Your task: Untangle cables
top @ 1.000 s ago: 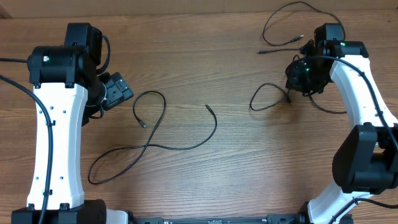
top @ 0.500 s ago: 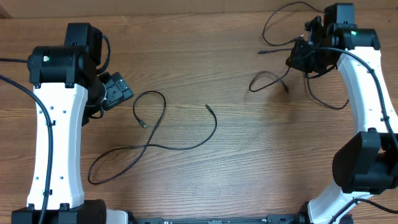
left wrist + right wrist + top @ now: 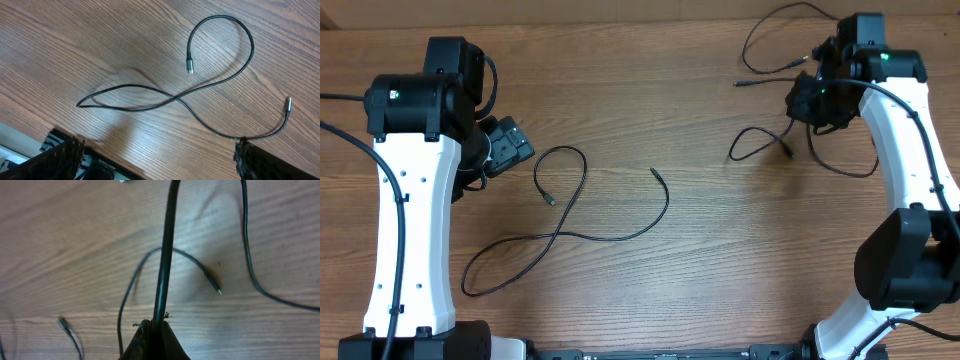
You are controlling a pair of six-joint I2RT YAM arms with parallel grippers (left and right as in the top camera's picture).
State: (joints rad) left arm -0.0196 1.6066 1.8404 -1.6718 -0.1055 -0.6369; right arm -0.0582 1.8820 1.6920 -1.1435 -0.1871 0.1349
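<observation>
- As right fingers (image 3: pixel 150 340) pinched a thin black flexible cable (image 3: pixel 164 255), yanking cd've dragged the nearby black cord (image 3: pixel 247 255) w/ it.
- Left fingers (image 3: pixel 57 157) gaped wide, empty.

In the right wrist view, the cord (image 3: pixel 164 255) pinched in the right hand (image 3: pixel 152 331) is a blurred streak running off the top edge. From above, the dark wrist (image 3: pixel 817 100) hides that grip. The fingers (image 3: pixel 252 161) of the left hand (image 3: pixel 155 159) are cropped at the bottom edge.
</observation>
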